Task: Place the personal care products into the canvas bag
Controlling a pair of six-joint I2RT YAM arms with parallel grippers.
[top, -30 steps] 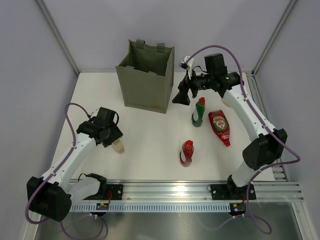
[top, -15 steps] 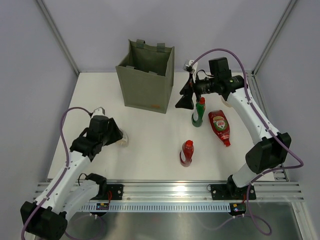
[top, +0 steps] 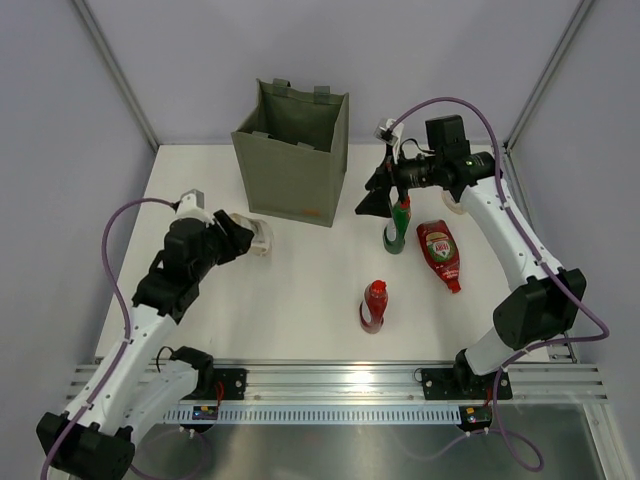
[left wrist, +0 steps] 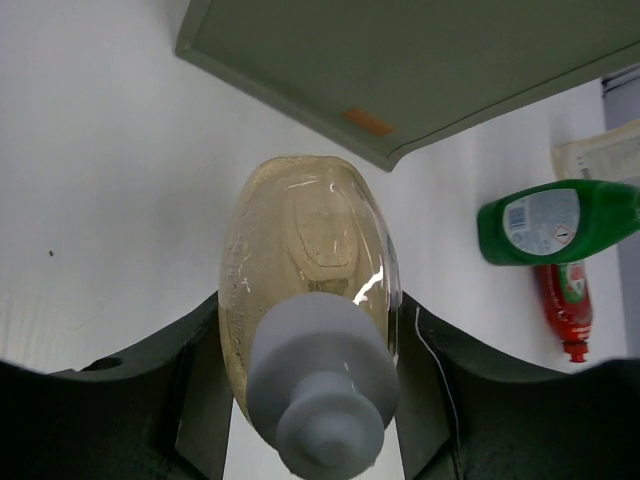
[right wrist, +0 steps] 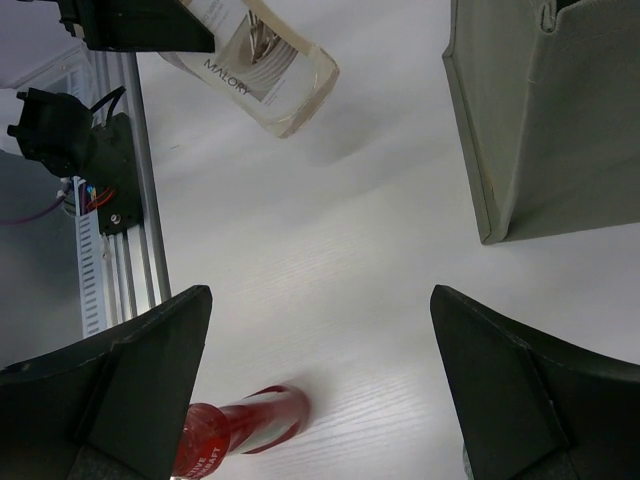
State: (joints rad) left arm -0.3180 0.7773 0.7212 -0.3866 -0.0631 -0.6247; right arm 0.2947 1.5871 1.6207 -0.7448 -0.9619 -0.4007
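Note:
My left gripper [top: 243, 238] is shut on a clear bottle of amber liquid [top: 258, 238] with a grey cap [left wrist: 320, 385]. It holds the bottle above the table, just left of the olive canvas bag [top: 293, 152]. The wrist view shows the bottle [left wrist: 308, 255] between both fingers, with the bag's base [left wrist: 420, 60] ahead. My right gripper [top: 374, 198] is open and empty, right of the bag, beside the top of the upright green bottle [top: 395, 226]. One red bottle [top: 373, 305] stands upright and another red bottle [top: 441, 255] lies flat. The right wrist view shows the upright red bottle [right wrist: 240, 430] below the open gripper [right wrist: 320, 380].
A pale bottle [top: 453, 206] shows partly behind the right arm. The rail [top: 340, 385] runs along the near edge. The side walls of the enclosure stand close by. In the right wrist view the bag [right wrist: 560, 110] is at the upper right and the held amber bottle [right wrist: 265, 65] at the top.
My left arm lifted the amber bottle off the table and carried it back and right toward the bag. My right gripper moved a little right, to the green bottle's top.

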